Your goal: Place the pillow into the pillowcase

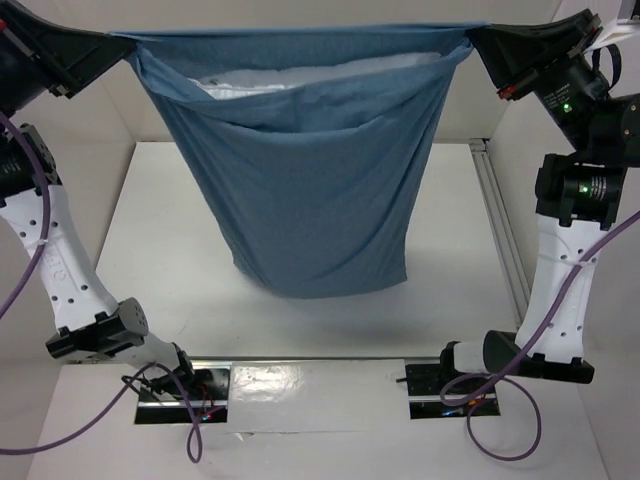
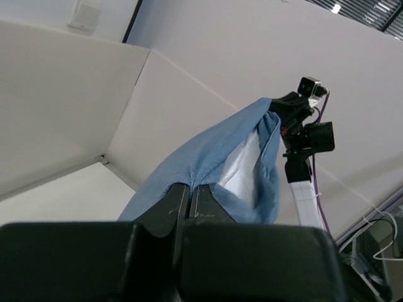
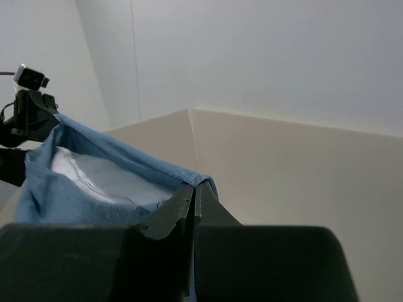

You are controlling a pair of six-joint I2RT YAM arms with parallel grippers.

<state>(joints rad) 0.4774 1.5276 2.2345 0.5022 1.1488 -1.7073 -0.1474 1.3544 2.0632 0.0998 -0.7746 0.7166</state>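
Left tool [image 1: 124, 41], right tool [image 1: 471, 39] clamped on pillowcase [image 1: 312, 195] top corners; pillow [image 1: 335, 72] inside, hanging between.

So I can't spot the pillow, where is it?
Top view: inside the pillowcase stretched between left tool and right tool, white pillow showing at its open top.

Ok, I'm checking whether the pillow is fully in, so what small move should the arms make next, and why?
Probably a short lift and shake. The left gripper and right gripper are shut on the top corners of the pillowcase, its mouth open, and the white pillow shows just below the rim, so it likely needs to settle deeper.
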